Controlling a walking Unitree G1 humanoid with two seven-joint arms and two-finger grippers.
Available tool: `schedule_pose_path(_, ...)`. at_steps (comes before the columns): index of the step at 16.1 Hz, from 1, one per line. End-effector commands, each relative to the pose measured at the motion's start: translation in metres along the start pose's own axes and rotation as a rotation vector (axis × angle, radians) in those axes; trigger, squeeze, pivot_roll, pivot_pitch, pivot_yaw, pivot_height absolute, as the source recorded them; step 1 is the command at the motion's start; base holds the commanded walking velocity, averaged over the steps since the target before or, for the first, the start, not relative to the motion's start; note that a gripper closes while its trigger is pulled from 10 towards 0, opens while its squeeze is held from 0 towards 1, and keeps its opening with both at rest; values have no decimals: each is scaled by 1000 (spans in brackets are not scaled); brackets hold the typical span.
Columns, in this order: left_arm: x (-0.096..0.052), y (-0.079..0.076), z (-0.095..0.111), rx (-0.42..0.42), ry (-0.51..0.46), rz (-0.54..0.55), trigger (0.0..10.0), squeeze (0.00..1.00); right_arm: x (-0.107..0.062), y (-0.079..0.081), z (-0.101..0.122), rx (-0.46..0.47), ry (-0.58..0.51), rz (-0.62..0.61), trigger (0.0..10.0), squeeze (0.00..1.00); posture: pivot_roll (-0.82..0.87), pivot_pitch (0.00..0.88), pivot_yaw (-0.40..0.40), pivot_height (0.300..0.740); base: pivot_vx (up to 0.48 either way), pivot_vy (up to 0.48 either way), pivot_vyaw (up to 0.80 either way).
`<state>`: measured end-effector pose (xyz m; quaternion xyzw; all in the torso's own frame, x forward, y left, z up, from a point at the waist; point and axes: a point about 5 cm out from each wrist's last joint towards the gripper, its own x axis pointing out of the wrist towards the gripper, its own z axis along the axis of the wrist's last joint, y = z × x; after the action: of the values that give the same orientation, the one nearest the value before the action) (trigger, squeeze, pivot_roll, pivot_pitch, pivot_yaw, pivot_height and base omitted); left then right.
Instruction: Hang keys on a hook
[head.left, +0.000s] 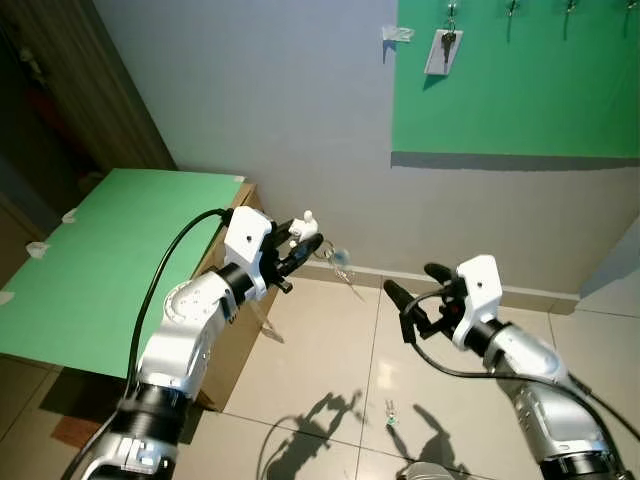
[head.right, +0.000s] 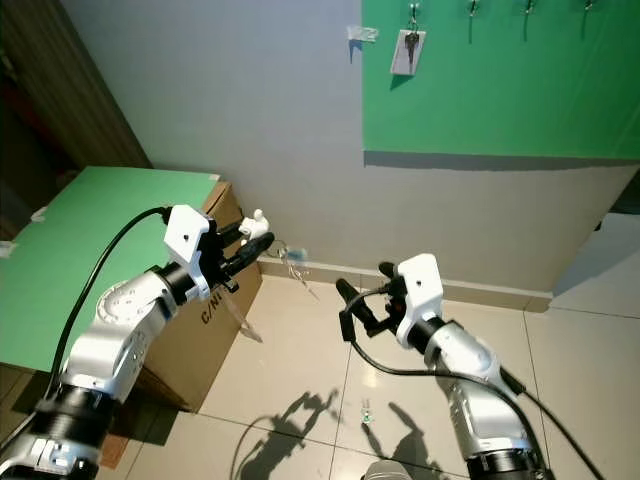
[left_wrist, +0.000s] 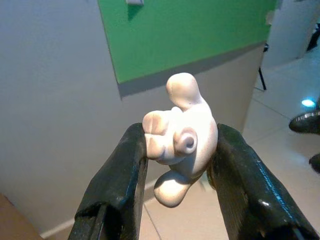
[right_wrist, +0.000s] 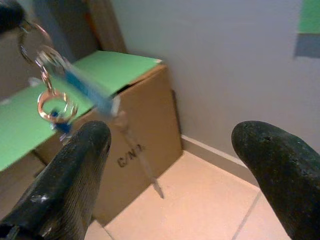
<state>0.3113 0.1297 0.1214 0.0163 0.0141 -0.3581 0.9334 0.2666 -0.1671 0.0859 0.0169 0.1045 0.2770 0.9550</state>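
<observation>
**Left gripper holds the key bunch by its white charm, right gripper waits spread**

In the left eye view, the left gripper (head.left: 303, 240) is in the middle of the frame, raised in front of the grey wall. Its fingers are clenched on a small white rubber figure charm (head.left: 303, 226), and from it the keys on a metal ring with a blue tag (head.left: 340, 262) hang blurred, just to the right of the fingertips. In the lower right of the frame the right gripper (head.left: 413, 283) points to the left with its two black fingers spread apart and nothing between them. At the left lies a green-covered tabletop (head.left: 110, 250) on a brown cardboard box (head.left: 235, 330). In the upper right a green board on the wall (head.left: 520, 85) carries a row of metal hooks (head.left: 512, 12); another key with a white tag (head.left: 444, 48) hangs from the leftmost hook.

In the left wrist view, the two black fingers (left_wrist: 117, 185) press the white charm from both sides, in the centre of the frame.

In the right wrist view, the fingers (right_wrist: 75, 170) are released, one at the lower left and one at the lower right. The key ring with the blue tag is in the upper left, blurred, before the cardboard box.
</observation>
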Motion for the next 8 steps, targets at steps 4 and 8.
schedule_pose_path(4,10,16,18,12,-14,-77,0,0,7,19,34,-33,-16,207,10000,0,-296,0,184,740,0,0,0)
schedule_pose_path(8,20,23,45,67,-70,-98,0,0,15,30,50,-70,-12,292,10000,0,-301,0,190,740,0,0,0)
